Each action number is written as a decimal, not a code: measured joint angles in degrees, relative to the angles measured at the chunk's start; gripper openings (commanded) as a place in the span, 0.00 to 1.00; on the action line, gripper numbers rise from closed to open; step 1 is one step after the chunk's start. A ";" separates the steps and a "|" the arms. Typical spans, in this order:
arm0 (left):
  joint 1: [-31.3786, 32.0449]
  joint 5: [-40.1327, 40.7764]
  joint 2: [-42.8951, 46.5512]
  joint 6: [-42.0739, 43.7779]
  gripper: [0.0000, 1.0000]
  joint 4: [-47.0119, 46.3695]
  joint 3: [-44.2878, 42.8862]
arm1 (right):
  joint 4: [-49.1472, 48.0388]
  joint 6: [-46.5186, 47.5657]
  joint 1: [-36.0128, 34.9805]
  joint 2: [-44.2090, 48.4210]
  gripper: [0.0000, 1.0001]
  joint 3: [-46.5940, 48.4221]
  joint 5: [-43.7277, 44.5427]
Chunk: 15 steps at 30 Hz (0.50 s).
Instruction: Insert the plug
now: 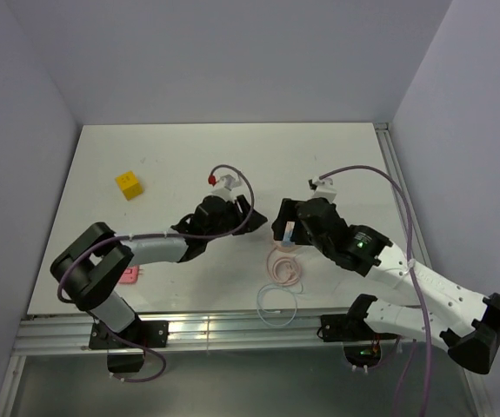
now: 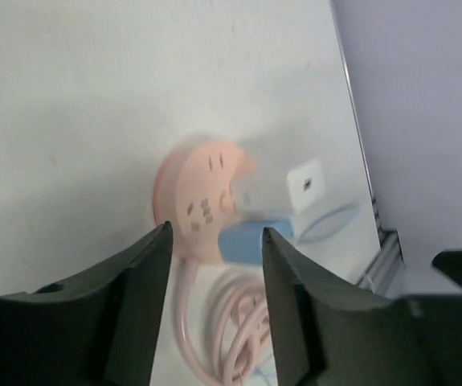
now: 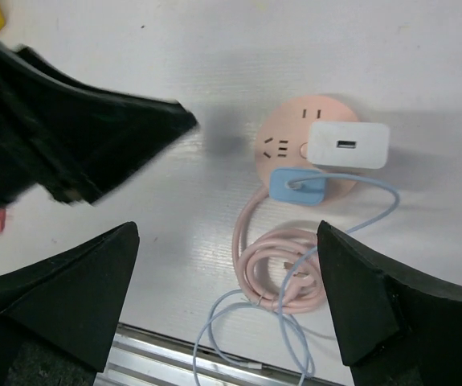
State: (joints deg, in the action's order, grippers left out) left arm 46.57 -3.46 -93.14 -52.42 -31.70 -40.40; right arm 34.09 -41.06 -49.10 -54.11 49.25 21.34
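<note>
A white table (image 1: pixel 189 156) was walled in pale grey. On the pink socket (image 3: pixel 283 145) the plug (image 3: pixel 299 186) was seemingly seated; nearby were held the left gripper (image 2: pixel 214 233), parted, and the right gripper (image 3: pixel 226 229), wide.

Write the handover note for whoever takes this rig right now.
Left gripper: open, empty, off to one side of the pink socket hub.
Right gripper: open wide, empty, above the hub.
Plug: sitting in the hub next to the white adapter; neither gripper touches it.
Done: insertion, by the look of it.
Left: confirm it is fully seated, which cannot be told from here, then pull both arms clear.
</note>
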 measured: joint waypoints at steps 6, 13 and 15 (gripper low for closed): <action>-7.23 4.00 1.01 6.60 0.80 11.91 -12.22 | 0.72 2.73 7.96 0.33 0.98 0.24 -4.17; -15.21 8.33 -15.85 17.38 1.00 29.24 -39.39 | 0.55 6.05 12.85 -0.68 0.97 0.22 -8.35; -15.87 9.03 -21.14 19.91 1.00 34.38 -46.45 | -0.17 6.71 13.77 -0.61 0.97 0.02 -9.53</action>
State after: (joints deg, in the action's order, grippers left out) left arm 30.70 5.56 -114.28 -32.51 2.68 -86.85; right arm 33.91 -34.35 -35.33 -54.72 49.28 11.81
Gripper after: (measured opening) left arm 0.994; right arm 0.974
